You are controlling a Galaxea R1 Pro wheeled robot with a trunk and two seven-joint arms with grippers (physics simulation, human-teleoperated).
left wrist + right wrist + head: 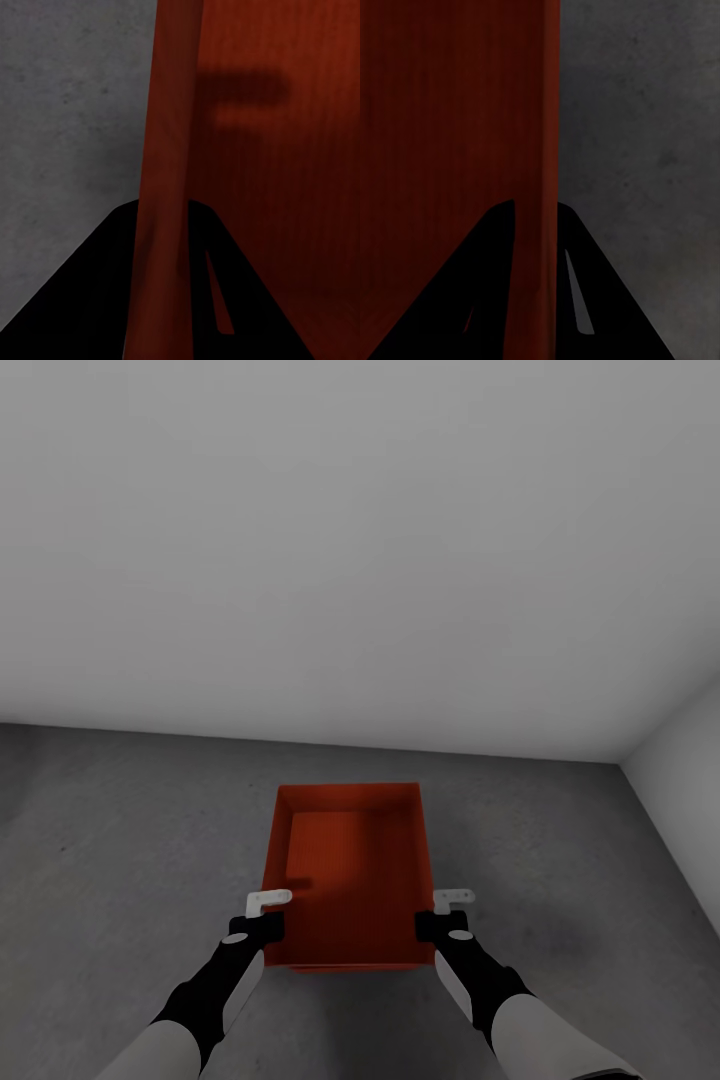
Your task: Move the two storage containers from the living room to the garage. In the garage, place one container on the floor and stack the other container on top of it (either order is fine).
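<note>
— Pinching the side walls, are we? Our left gripper [268, 901] is clamped on the left wall of the storage container [350, 875], our right gripper [452, 898] clamped on the right wall.

— Yes; both wrist views show a wall between the fingers. The bin sits between our arms over the grey concrete floor [120, 840], near a white wall [340, 560].

— So we judge this one has reached the garage; whether it rests down, we cannot tell.

— The second bin remains to be fetched and stacked.
</note>
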